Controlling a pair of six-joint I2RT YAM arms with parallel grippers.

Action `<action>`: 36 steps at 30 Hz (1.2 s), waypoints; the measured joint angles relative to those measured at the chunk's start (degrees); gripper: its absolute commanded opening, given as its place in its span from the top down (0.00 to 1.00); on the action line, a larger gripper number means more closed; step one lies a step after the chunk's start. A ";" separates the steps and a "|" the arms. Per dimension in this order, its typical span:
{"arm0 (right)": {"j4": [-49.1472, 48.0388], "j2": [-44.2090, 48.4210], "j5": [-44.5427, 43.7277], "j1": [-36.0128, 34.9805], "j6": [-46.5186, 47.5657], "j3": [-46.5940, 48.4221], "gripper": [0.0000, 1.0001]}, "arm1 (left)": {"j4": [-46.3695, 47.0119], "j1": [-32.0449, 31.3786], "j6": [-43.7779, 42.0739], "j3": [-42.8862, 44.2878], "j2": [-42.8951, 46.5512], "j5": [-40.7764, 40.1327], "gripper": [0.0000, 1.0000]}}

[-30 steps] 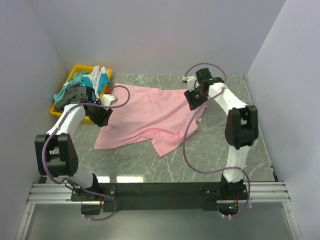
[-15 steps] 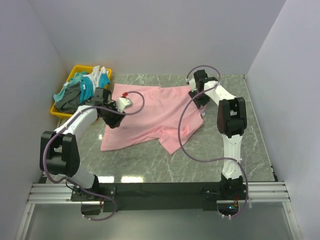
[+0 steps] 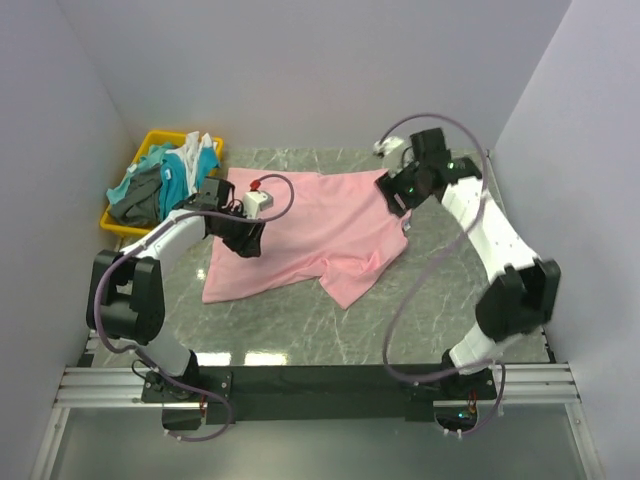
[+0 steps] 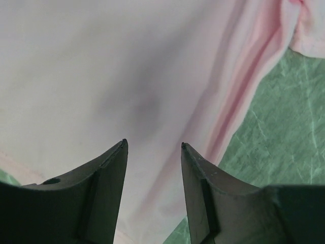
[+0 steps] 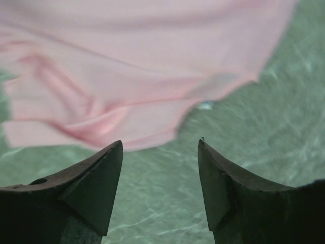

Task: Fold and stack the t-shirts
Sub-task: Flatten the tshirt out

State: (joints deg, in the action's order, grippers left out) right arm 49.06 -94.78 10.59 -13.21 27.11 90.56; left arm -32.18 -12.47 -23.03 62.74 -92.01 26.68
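Note:
A pink t-shirt (image 3: 310,228) lies spread and rumpled on the marble table, one sleeve folded under at the front. My left gripper (image 3: 248,242) hovers open over the shirt's left part; in the left wrist view the shirt (image 4: 152,76) fills the frame between the empty fingers (image 4: 109,168). My right gripper (image 3: 392,200) is open and empty above the shirt's right edge; in the right wrist view the shirt's hem (image 5: 132,76) lies just beyond the fingertips (image 5: 114,152), with bare table under them.
A yellow bin (image 3: 150,150) at the back left holds a heap of teal, grey and white shirts (image 3: 170,175). Walls close in the left, back and right sides. Green marble table (image 3: 420,310) shows in front of and right of the shirt.
The left gripper moved right over the shirt, which shifted right with it. The right arm swung out to the right and its gripper lifted off the shirt's edge.

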 measured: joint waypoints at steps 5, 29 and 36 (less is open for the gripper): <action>-0.28 7.74 2.60 -14.03 1.86 -10.45 0.34 | -0.39 4.63 3.06 0.07 -1.01 0.63 0.46; -5.88 -3.34 -1.68 -24.15 5.79 -26.23 1.00 | -2.34 6.12 4.48 -1.42 -3.63 -5.11 0.45; -3.26 7.37 -2.16 -24.02 7.91 -32.79 1.00 | -2.14 6.12 4.35 -2.14 -3.61 -5.75 0.46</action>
State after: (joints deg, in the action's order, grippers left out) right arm 45.80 -87.42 8.43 -37.23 35.03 57.78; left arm -34.33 -6.35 -18.68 60.60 -95.61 20.93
